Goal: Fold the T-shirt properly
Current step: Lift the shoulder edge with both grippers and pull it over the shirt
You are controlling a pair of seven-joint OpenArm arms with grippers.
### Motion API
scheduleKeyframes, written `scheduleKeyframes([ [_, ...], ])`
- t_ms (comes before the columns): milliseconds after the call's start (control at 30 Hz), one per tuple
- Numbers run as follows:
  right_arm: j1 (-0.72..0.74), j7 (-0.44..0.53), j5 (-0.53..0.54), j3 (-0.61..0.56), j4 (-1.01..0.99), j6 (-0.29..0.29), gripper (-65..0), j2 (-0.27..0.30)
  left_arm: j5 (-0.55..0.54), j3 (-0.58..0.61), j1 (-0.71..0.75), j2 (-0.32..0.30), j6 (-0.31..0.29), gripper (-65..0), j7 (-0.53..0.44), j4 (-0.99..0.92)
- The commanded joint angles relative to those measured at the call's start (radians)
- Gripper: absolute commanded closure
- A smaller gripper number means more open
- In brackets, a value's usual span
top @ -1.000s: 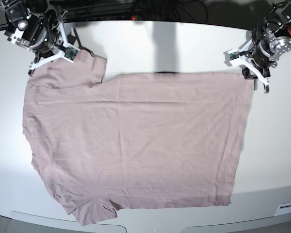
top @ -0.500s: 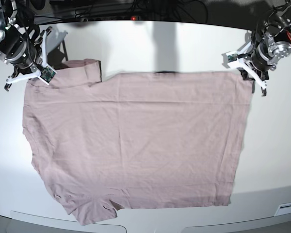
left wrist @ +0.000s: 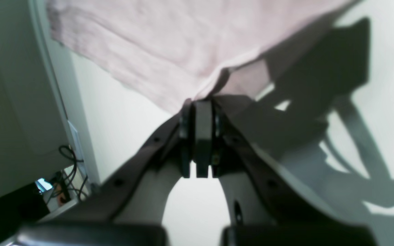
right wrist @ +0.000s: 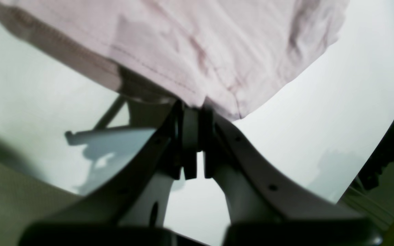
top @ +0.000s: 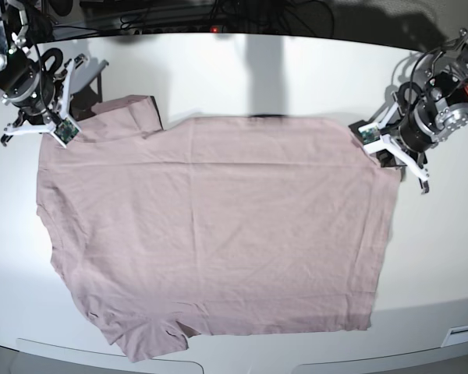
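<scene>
The mauve-pink T-shirt [top: 218, 226] lies spread flat on the white table [top: 437, 249], sleeves on the left of the base view and hem on the right. My left gripper [top: 384, 153] is shut on the far hem corner, which is lifted and drawn inward; the left wrist view shows its jaws [left wrist: 199, 106] pinching the fabric edge [left wrist: 169, 51]. My right gripper [top: 40, 125] is shut on the far sleeve's edge; the right wrist view shows its jaws [right wrist: 192, 109] closed on the stitched hem [right wrist: 190, 61].
A dark band with cables [top: 218, 12] runs behind the table's far edge. The table's front edge [top: 242, 360] lies just below the shirt. A small white fitting [top: 462, 336] sits at the front right corner.
My left gripper has moved inward and toward the front, pulling the hem corner with it. My right gripper has shifted slightly, and the far sleeve has been drawn in a little.
</scene>
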Motion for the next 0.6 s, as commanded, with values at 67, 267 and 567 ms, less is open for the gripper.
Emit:
scheduleKeyframes([
  [67, 0.058, 0.015, 0.024, 0.009, -0.006, -0.019, 0.0, 0.017, 0.003, -0.008, -0.038, -0.002, 0.016, 0.0, -0.005, 0.013],
  [267, 0.172, 0.012, 0.053, 0.007, -0.13, -0.018, 0.0, 0.016, -0.033, -0.008, -0.071, 0.01, 0.063, 0.0, -0.005, 0.013],
  [567, 0.301, 0.014, 0.076, 0.007, -0.283, 0.022, 0.0, 0.013, -0.1, -0.008, -0.133, 0.01, 0.099, 0.0, -0.005, 0.012],
])
